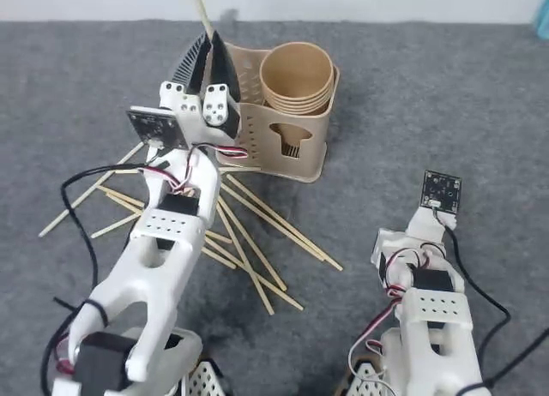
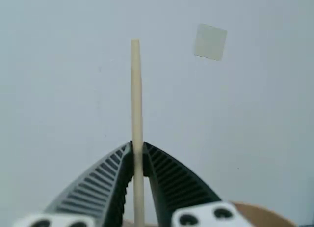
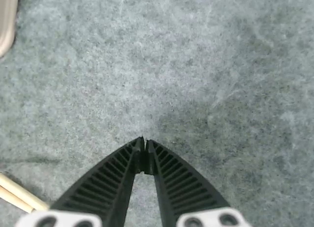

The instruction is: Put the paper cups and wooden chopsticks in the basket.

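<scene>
Cups: paper cups (image 1: 297, 75) stacked in basket (image 1: 283, 152), done | Left jaws: clamped on one chopstick (image 2: 137, 99), upright by basket rim, not yet in | Right jaws: together, empty, over counter (image 3: 221, 65) | Remaining: many loose chopsticks (image 1: 249, 242) scattered on counter.

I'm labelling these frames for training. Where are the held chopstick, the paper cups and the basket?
held chopstick (image 2: 136, 89), left wrist view, middle of its shaft.
paper cups (image 1: 296, 70), high view, inside of the top cup.
basket (image 1: 259, 139), high view, bare front wall.
</scene>
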Robot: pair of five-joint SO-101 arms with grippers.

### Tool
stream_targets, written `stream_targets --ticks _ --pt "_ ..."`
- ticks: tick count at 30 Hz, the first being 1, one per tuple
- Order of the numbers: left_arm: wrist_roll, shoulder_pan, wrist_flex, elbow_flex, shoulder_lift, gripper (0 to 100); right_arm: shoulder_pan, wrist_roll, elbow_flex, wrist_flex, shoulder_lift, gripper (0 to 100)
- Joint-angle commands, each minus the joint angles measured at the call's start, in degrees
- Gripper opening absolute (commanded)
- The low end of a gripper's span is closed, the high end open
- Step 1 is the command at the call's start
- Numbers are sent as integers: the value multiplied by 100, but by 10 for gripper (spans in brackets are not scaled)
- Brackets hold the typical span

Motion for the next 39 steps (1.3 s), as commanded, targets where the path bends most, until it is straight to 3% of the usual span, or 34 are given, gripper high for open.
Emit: stream_targets --ticks 1,6,14,20,25,31,36,39 --pt "-35 53 -88 -4 -88 40 31 -18 -44 -110 -154 9" --pt "0 53 642 -4 -413 113 31 -18 -44 -110 -154 9" --pt "9 44 2057 -4 -1802 115 31 -18 -44 -119 -154 9" --pt "18 -484 3244 -4 -3279 115 31 -18 -44 -101 -154 9" --pt "18 -1143 4862 -13 -4695 117 31 -18 -35 -84 -154 9" --pt "316 -2505 7015 -4 -5987 119 31 -18 -26 -84 -154 9" --pt "510 -3525 9090 40 -6084 120 31 -18 -26 -75 -145 9" --pt "501 -3666 9758 286 -5846 120 13 -18 -26 -75 -136 9"
